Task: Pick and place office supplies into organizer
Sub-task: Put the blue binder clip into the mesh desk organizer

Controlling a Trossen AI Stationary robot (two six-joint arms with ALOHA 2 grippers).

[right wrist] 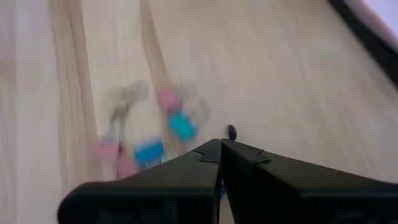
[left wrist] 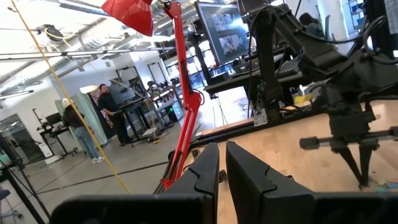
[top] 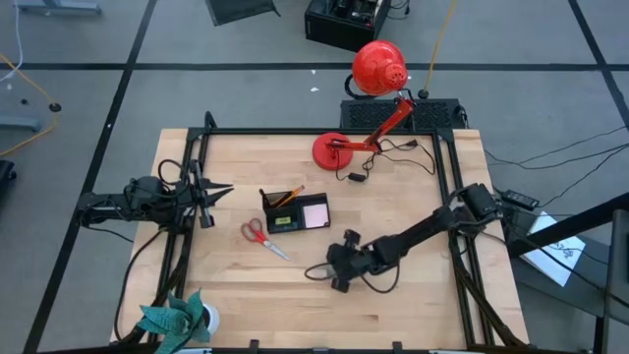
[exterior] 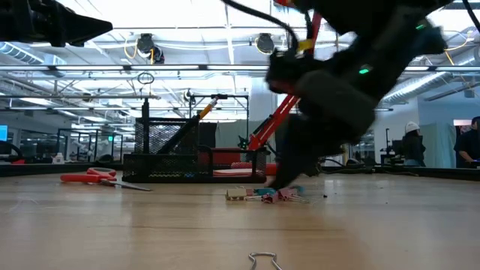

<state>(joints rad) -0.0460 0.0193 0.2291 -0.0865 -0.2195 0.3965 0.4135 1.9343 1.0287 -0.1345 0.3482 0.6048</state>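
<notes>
Right gripper (right wrist: pixel 221 152) low at tabletop, jaws closed; left gripper (top: pixel 208 202) waits aside.

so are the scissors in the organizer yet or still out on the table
Out. The scissors lie flat on the table in front of the organizer.

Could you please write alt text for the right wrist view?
The right gripper, its dark fingers shut, hangs low over the wooden table, just short of a loose cluster of small pink and blue clips lying on the wood.
</notes>
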